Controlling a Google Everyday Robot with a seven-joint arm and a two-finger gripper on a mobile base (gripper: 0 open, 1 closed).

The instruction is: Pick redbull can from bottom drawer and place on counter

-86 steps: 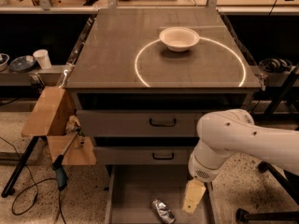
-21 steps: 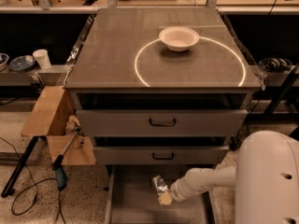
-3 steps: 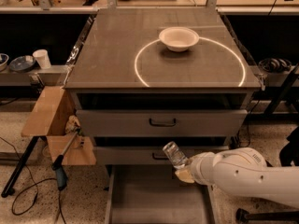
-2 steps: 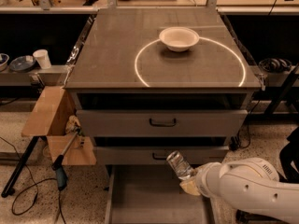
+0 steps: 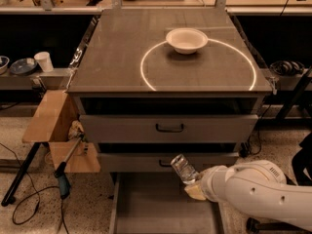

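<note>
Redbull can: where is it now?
Lower centre of the camera view: the slim silver redbull can is held tilted in the gripper, above the grey metal bottom drawer.

floor (image 5: 285, 133): speckled terrazzo | left: cardboard box (image 5: 48, 120) | behind: dim cluttered shelf (image 5: 56, 75)

Silver redbull can (image 5: 181, 168) tilted, gripped by hand (image 5: 191, 183) over open bottom drawer (image 5: 156, 209); counter (image 5: 117, 57) above.

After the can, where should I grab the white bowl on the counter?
Pinch the near rim of the round white bowl from above, one finger inside: it sits upright, walls flaring. The gripper is low over the grey bottom drawer, shut on the slim silver redbull can.
</note>
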